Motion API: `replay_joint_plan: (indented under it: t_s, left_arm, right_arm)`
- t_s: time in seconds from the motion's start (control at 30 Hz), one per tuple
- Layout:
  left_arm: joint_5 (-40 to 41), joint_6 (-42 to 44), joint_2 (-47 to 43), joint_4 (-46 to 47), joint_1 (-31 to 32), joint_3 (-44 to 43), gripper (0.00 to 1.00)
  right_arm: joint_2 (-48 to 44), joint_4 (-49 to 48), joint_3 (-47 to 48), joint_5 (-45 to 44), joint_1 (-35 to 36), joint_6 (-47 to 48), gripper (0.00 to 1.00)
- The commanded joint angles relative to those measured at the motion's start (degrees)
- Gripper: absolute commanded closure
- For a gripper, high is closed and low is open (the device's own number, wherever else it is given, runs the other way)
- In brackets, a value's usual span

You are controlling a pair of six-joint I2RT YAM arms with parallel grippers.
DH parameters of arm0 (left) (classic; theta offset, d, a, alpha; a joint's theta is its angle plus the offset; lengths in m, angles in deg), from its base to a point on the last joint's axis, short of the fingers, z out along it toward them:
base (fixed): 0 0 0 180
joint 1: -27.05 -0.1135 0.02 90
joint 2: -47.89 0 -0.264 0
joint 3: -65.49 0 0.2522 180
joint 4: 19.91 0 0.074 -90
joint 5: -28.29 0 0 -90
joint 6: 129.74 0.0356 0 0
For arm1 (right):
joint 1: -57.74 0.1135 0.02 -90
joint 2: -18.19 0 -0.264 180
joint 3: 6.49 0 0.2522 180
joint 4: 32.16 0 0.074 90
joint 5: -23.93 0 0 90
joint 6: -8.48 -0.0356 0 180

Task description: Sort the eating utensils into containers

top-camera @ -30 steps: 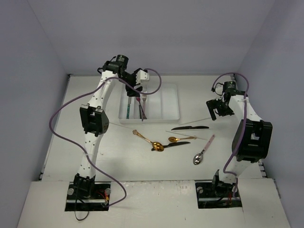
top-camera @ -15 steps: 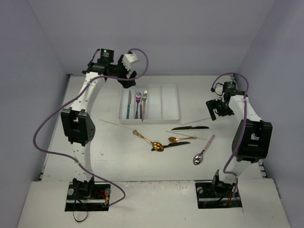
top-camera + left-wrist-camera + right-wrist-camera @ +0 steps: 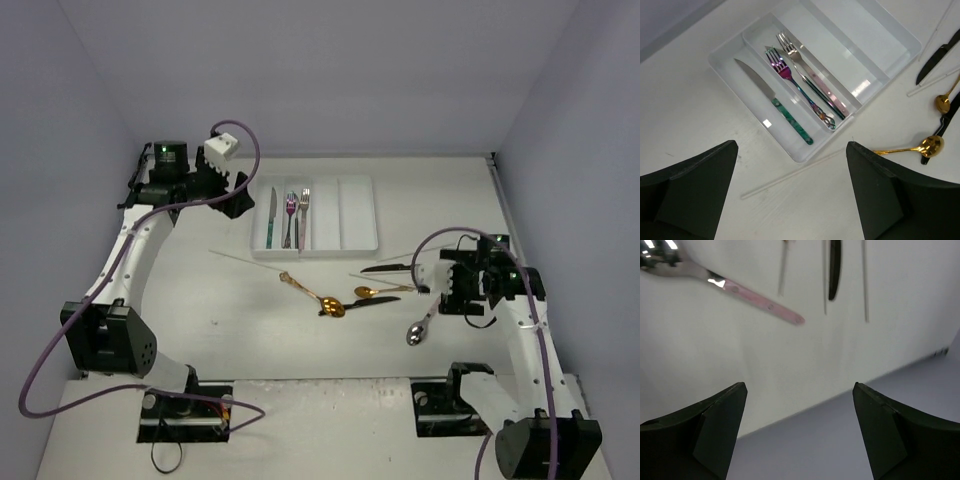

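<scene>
A white cutlery tray (image 3: 360,215) is sitting at the middle of the worktop's (image 3: 240,330) far edge, seen from above. Four pieces are already lying inside it. A teal-handled knife (image 3: 271,215) is occupying the leftmost compartment. An iridescent fork (image 3: 289,212), a pink-handled fork (image 3: 304,212) and a dark-handled piece are sharing the next one. The compartments to the right are holding nothing.

The left gripper (image 3: 232,193) is hovering toward the far left corner, just beside the tray. Its fingers (image 3: 690,195) are standing wide apart with nothing between them, and its wrist camera is looking down on the filled compartments.

The right gripper (image 3: 455,292) is hanging over the right side of the worktop. Its fingers (image 3: 705,435) are likewise spread and empty. A pink-handled spoon (image 3: 425,325) is lying near it, ahead of the fingers and not touching them.

Other utensils are lying loose across the middle of the worktop. They are a gold spoon (image 3: 318,298), a second gold spoon (image 3: 375,293), a black-handled piece (image 3: 365,303) lying close against both, a black knife (image 3: 400,268) and several thin pale chopsticks (image 3: 245,262).

The sorting appears to be in its early part, with only those four pieces put away. The spoons, the black pieces and the chopsticks are all waiting to be carried to the tray.
</scene>
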Motion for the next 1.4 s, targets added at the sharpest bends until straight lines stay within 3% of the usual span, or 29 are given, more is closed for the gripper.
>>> replay_joint_plan:
  t_s: [0.0,0.13,0.5,0.9,1.1,1.23,1.37]
  left_arm:
    - [-3.57,-1.05,0.23,-1.56,-0.32,-0.13,0.14]
    - [-0.83,-1.56,-0.76,-1.65,-0.32,1.10,0.14]
    - [3.16,-3.34,-3.17,-2.09,-0.62,3.77,0.14]
    - [3.30,-3.80,-0.37,-2.09,-0.68,1.74,0.14]
    - [4.24,-3.12,-0.45,-2.51,-0.68,1.60,0.14]
    - [5.15,-2.55,-0.95,-3.09,-0.83,1.69,0.14]
    - [5.77,-1.82,-1.17,-3.41,-1.03,1.49,0.14]
  right_arm:
    - [6.19,6.33,-2.58,4.54,6.24,26.67,0.20]
    - [11.46,6.40,-3.74,3.43,11.58,31.53,0.29]
    - [11.98,5.37,-8.93,1.41,13.47,36.85,0.29]
    - [18.91,1.40,-6.98,1.37,13.94,38.14,0.31]
    - [22.10,-4.07,-10.43,-0.04,13.93,40.78,0.35]
    - [24.48,-7.69,-11.92,-0.87,13.94,41.02,0.39]
    - [25.51,-9.88,-13.59,-1.90,13.76,40.89,0.50]
